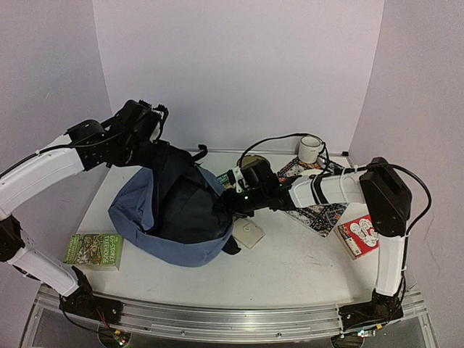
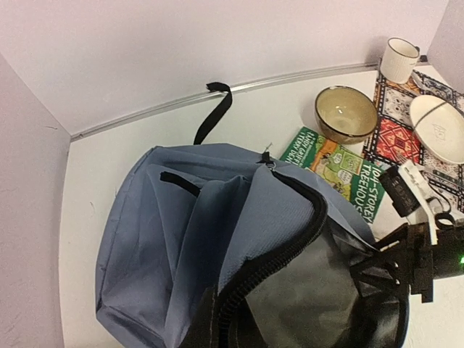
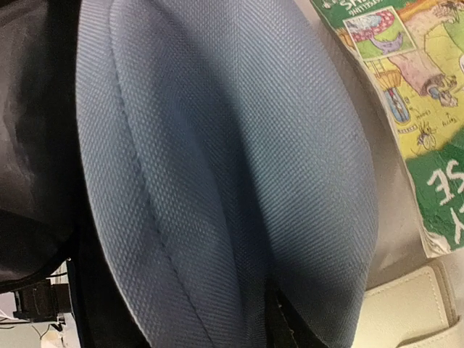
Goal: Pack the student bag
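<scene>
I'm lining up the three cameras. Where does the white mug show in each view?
Top external: the white mug stands at the back right of the table, by the patterned mat.
Left wrist: upper right corner.
Right wrist: not in it.
Shared landmark: the blue backpack, seen in all three.

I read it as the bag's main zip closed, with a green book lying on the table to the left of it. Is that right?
Not quite. The student bag has its main zip open, and the mouth gapes onto dark lining, as the left wrist view shows. The green book does lie on the table to the left of it.
</scene>
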You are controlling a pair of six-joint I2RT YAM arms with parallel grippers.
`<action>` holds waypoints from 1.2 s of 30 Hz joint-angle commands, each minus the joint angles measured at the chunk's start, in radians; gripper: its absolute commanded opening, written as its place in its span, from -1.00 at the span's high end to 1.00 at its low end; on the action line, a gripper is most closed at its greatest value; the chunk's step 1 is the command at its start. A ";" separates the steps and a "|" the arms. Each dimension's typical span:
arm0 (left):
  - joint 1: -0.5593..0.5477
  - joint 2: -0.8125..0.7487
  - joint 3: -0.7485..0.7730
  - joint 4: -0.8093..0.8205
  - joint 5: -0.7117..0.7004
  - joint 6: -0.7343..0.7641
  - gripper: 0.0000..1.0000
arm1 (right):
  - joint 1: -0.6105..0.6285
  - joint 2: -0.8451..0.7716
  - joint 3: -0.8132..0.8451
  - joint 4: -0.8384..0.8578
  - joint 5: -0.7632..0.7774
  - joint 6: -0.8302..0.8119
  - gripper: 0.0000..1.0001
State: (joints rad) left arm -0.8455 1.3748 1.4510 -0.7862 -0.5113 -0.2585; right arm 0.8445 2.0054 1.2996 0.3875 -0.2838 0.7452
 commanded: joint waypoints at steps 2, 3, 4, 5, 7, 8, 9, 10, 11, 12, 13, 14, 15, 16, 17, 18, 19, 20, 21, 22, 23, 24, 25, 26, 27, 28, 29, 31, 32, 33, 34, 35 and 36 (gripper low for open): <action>0.014 -0.044 -0.094 0.112 -0.076 0.073 1.00 | 0.003 -0.033 0.041 -0.076 0.020 -0.050 0.01; 0.014 -0.057 -0.118 0.142 -0.074 0.083 1.00 | -0.001 -0.053 0.036 -0.082 0.028 -0.055 -0.06; 0.014 -0.076 -0.149 0.164 -0.074 0.087 1.00 | -0.005 -0.073 0.030 -0.087 0.040 -0.060 -0.15; 0.015 -0.094 -0.177 0.187 -0.075 0.090 1.00 | -0.011 -0.095 0.019 -0.093 0.054 -0.063 -0.24; 0.019 -0.121 -0.225 0.228 -0.079 0.091 1.00 | -0.032 -0.146 -0.018 -0.102 0.084 -0.063 -0.37; 0.024 -0.133 -0.252 0.254 -0.077 0.091 1.00 | -0.043 -0.165 -0.035 -0.105 0.103 -0.061 -0.42; 0.027 -0.143 -0.268 0.268 -0.073 0.091 1.00 | -0.059 -0.180 -0.057 -0.107 0.115 -0.058 -0.49; 0.032 -0.147 -0.282 0.277 -0.068 0.092 1.00 | -0.074 -0.192 -0.072 -0.109 0.125 -0.055 -0.52; 0.036 -0.149 -0.292 0.282 -0.064 0.093 1.00 | -0.087 -0.202 -0.083 -0.111 0.130 -0.054 -0.54; 0.039 -0.147 -0.299 0.285 -0.061 0.093 1.00 | -0.103 -0.206 -0.092 -0.112 0.133 -0.056 -0.58; 0.040 -0.146 -0.307 0.288 -0.058 0.093 1.00 | -0.118 -0.207 -0.098 -0.114 0.138 -0.060 -0.60; 0.040 -0.146 -0.317 0.292 -0.054 0.092 1.00 | -0.133 -0.205 -0.103 -0.116 0.146 -0.065 -0.62; 0.041 -0.146 -0.328 0.298 -0.048 0.091 1.00 | -0.150 -0.201 -0.105 -0.117 0.152 -0.069 -0.64; 0.042 -0.146 -0.337 0.304 -0.042 0.090 1.00 | -0.165 -0.193 -0.104 -0.117 0.153 -0.074 -0.65; 0.043 -0.145 -0.344 0.309 -0.039 0.091 1.00 | -0.180 -0.182 -0.099 -0.118 0.154 -0.081 -0.66; 0.044 -0.141 -0.351 0.313 -0.043 0.093 1.00 | -0.193 -0.168 -0.090 -0.119 0.158 -0.089 -0.68; 0.046 -0.135 -0.359 0.316 -0.053 0.096 1.00 | -0.205 -0.154 -0.081 -0.120 0.165 -0.099 -0.69; 0.047 -0.127 -0.359 0.316 -0.073 0.096 1.00 | -0.219 -0.138 -0.067 -0.120 0.167 -0.107 -0.71; 0.051 -0.119 -0.359 0.316 -0.090 0.098 0.99 | -0.226 -0.115 -0.055 -0.122 0.171 -0.120 -0.72; 0.052 -0.110 -0.357 0.317 -0.111 0.101 0.97 | -0.236 -0.097 -0.035 -0.122 0.172 -0.128 -0.74; 0.054 -0.102 -0.353 0.317 -0.132 0.107 0.95 | -0.243 -0.068 -0.017 -0.125 0.174 -0.140 -0.74; 0.055 -0.093 -0.346 0.316 -0.154 0.114 0.93 | -0.248 -0.050 0.000 -0.131 0.172 -0.147 -0.75; 0.055 -0.083 -0.335 0.316 -0.189 0.125 0.92 | -0.252 -0.031 0.014 -0.136 0.171 -0.155 -0.76; 0.056 -0.073 -0.322 0.316 -0.220 0.137 0.90 | -0.254 -0.017 0.028 -0.137 0.173 -0.162 -0.76; 0.057 -0.060 -0.309 0.315 -0.257 0.155 0.88 | -0.255 -0.004 0.040 -0.138 0.175 -0.170 -0.77; 0.060 -0.047 -0.297 0.316 -0.289 0.170 0.86 | -0.254 0.011 0.048 -0.139 0.175 -0.175 -0.78; 0.069 -0.027 -0.285 0.316 -0.311 0.177 0.84 | -0.255 0.021 0.056 -0.139 0.175 -0.179 -0.79; 0.087 0.015 -0.268 0.316 -0.343 0.186 0.83 | -0.255 0.043 0.070 -0.139 0.176 -0.187 -0.80; 0.098 0.039 -0.264 0.317 -0.352 0.187 0.82 | -0.255 0.056 0.080 -0.139 0.179 -0.193 -0.81; 0.109 0.058 -0.262 0.319 -0.360 0.184 0.80 | -0.255 0.074 0.095 -0.139 0.183 -0.200 -0.83; 0.121 0.087 -0.258 0.320 -0.370 0.180 0.77 | -0.256 0.089 0.111 -0.142 0.186 -0.209 -0.83; 0.133 0.116 -0.255 0.322 -0.379 0.176 0.75 | -0.257 0.105 0.127 -0.146 0.188 -0.218 -0.84; 0.149 0.145 -0.251 0.325 -0.393 0.171 0.73 | -0.258 0.125 0.147 -0.156 0.188 -0.226 -0.85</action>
State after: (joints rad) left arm -0.7485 1.4346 1.1424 -0.5040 -0.7847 -0.0963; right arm 0.5877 2.0748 1.3557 0.2596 -0.1143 0.5717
